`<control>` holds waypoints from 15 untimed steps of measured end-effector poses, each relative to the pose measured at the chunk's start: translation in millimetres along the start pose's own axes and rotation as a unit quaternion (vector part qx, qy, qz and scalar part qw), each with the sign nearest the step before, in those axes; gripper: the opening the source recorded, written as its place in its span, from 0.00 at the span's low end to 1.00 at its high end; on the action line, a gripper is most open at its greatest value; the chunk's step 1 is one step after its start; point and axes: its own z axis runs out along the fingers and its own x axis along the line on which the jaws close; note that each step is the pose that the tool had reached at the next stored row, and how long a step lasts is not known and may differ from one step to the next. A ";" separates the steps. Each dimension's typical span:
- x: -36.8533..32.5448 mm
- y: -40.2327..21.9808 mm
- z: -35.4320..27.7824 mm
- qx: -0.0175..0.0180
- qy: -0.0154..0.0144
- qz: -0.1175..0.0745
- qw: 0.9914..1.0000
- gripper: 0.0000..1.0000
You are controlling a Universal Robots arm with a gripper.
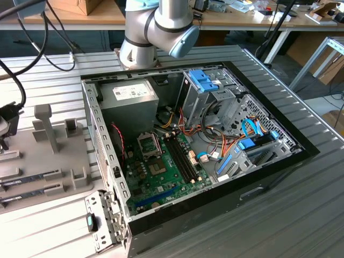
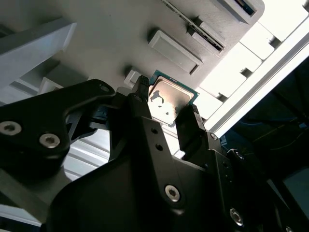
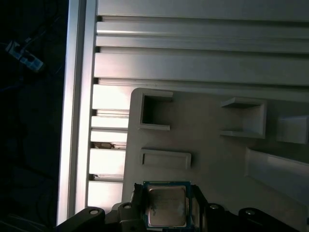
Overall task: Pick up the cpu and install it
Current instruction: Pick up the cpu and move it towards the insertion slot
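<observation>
The claw [image 2: 165,107] pinches the cpu [image 2: 170,96] with its 2 black fingers [image 2: 190,121]. 1 finger is on each of 2 facing edges, and in both wrist views they touch the chip's thin green rim. The cpu is a small flat square with a shiny metal top. It sits shiny side up over the grey tray [image 3: 217,159], but I cannot tell if it rests on the tray or hangs just above it. I think this is the pick-up step. The grip is made but the install is not done, because the socket [image 1: 149,144] on the green board [image 1: 161,173] looks empty. That board lies inside the open computer case [image 1: 102,134], well apart from the tray. Any move from here calls for a steady, even squeeze and a level chip, because the chip is thin and could tip or slip out. Now the count: 1 cpu, 1 claw, 2 fingers and 1 tray. Near the cpu the tray has 1 low flat block [image 3: 165,158] and 2 open square pockets [image 3: 155,112]. In the exterior view I count 2 long memory sticks [image 1: 32,178] on the tray at the exterior view's left. That view also has 1 case, 1 green board, 1 socket and 1 robot arm [image 1: 156,27] on the ridged metal table [image 1: 301,215].
</observation>
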 end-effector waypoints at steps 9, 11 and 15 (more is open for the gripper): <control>0.1 0.2 -6.0 0.000 0.000 0.000 1.000 0.47; 0.1 0.3 -7.6 0.000 0.000 0.000 1.000 0.47; 0.1 0.4 -10.2 0.000 0.000 0.000 1.000 0.47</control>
